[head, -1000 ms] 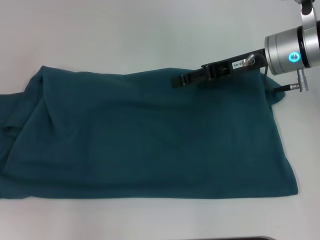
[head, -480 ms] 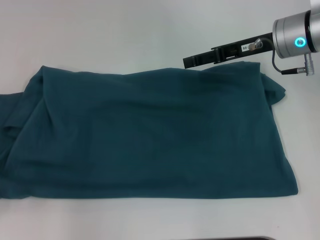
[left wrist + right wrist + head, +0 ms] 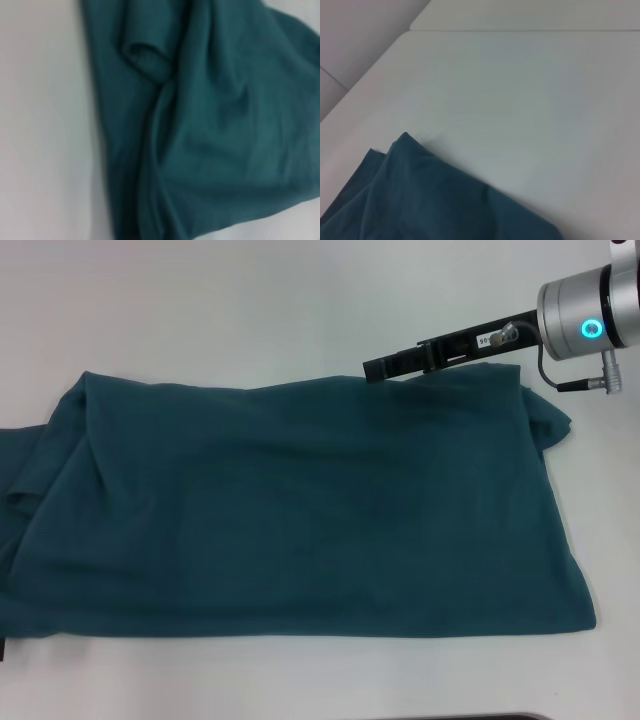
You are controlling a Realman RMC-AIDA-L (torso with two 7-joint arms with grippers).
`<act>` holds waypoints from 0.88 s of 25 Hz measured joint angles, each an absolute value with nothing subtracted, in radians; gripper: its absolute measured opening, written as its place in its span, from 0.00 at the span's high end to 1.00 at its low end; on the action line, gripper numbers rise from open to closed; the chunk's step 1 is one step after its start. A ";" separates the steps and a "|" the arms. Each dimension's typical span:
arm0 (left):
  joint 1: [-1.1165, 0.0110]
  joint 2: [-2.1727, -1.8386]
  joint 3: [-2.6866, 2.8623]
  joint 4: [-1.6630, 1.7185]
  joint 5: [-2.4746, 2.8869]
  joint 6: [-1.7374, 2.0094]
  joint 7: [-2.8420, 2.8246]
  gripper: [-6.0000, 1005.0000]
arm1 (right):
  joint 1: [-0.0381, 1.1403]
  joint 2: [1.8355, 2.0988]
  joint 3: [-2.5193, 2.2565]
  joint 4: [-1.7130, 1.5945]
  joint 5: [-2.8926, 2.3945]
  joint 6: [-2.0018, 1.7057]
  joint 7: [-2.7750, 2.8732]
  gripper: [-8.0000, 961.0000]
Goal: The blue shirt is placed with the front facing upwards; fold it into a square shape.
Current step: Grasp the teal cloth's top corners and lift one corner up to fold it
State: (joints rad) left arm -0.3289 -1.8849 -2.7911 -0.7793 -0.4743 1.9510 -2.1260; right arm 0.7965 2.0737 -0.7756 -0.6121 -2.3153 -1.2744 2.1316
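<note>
Above shirt's far edge [image 3: 300, 510], right gripper [image 3: 375, 368].

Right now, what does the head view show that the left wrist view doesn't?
Only the head view shows the right claw at the far edge of the blue shirt, and most of the shirt's folded outline with its right-hand end. Only the left wrist view shows, close up, a rolled fold and deep creases at one end of the shirt. Both show teal fabric lying on the white table.

The right arm reaches in from the far right, its end effector [image 3: 385, 367] stretched flat leftward (finger state unclear); the left arm is unseen.
</note>
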 joint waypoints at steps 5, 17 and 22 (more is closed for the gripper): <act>-0.339 -1.881 -2.779 -0.744 -0.446 1.897 -2.125 0.42 | 0.797 2.078 -0.776 -0.612 -2.318 -1.273 2.131 0.35; -0.374 -1.884 -2.757 -0.730 -0.389 1.839 -2.145 0.42 | 0.790 2.083 -0.783 -0.610 -2.317 -1.273 2.125 0.35; -0.379 -1.884 -2.756 -0.730 -0.382 1.831 -2.149 0.43 | 0.790 2.083 -0.784 -0.610 -2.315 -1.270 2.125 0.35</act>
State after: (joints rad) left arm -0.3794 -1.8844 -2.7557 -0.7300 -0.3815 1.8310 -2.1491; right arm 0.7900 2.0831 -0.7841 -0.6101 -2.3147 -1.2703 2.1246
